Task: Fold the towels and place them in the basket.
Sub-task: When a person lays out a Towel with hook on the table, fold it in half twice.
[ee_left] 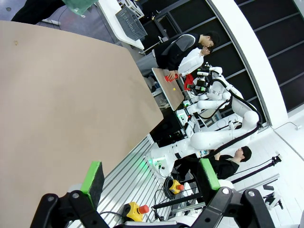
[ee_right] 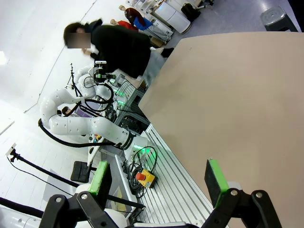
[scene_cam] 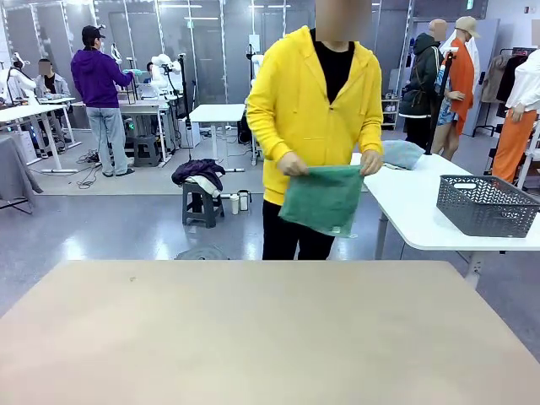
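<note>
My left gripper [ee_left: 151, 175] hangs above the near edge of the flat beige tabletop [scene_cam: 253, 337]. Its green-padded fingers are spread wide apart with nothing between them. My right gripper [ee_right: 158, 176] hangs over the opposite near corner of the same tabletop. Its jaws also stand fully apart and hold nothing.

One mint-green terry cloth towel [scene_cam: 323, 198] is beyond the far edge of my table. A person in a yellow hooded jacket [scene_cam: 312, 93] holds it in the air by its upper edge with both hands [scene_cam: 293, 164], and it hangs in front of the person's waist.

The dark grey rectangular plastic basket [scene_cam: 487, 205] with lattice sides stands on a white side table [scene_cam: 405, 211] to my right, well apart from both grippers. A pale bunched cloth [scene_cam: 402, 153] lies on that white table behind the person's arm. I cannot tell whether it is a towel.
</note>
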{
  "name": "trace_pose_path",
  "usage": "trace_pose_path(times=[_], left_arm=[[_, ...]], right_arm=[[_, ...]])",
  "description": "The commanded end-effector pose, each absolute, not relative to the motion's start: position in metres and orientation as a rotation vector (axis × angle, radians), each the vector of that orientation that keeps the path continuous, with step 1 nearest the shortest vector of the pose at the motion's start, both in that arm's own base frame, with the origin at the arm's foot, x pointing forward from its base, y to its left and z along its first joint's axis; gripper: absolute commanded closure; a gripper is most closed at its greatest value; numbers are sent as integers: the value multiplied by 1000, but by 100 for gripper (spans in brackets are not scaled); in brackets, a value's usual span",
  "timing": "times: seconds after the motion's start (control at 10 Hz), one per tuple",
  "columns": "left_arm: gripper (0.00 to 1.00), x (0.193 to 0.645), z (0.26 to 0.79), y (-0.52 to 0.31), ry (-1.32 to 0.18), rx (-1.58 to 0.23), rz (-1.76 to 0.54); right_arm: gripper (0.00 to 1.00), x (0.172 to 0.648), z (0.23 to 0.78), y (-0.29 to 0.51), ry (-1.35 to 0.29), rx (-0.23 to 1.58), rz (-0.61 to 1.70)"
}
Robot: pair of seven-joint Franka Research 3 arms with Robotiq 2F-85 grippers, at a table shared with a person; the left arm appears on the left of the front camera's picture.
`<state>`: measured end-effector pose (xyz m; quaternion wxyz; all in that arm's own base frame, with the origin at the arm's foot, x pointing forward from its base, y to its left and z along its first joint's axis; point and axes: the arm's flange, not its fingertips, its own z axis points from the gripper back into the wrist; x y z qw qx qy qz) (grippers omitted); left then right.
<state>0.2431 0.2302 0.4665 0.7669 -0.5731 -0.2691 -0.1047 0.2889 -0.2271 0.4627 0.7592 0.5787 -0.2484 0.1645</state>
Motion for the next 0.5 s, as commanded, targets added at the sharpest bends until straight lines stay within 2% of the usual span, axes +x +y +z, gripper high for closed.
trace_pose_path(times=[0.0,0.4], left_arm=[[0,243,465,232,-600,-1255,-253],[0,243,465,232,-600,-1255,-253]], right_arm=[[0,290,462,-227,-561,1272,371],[0,290,462,-227,-561,1272,371]])
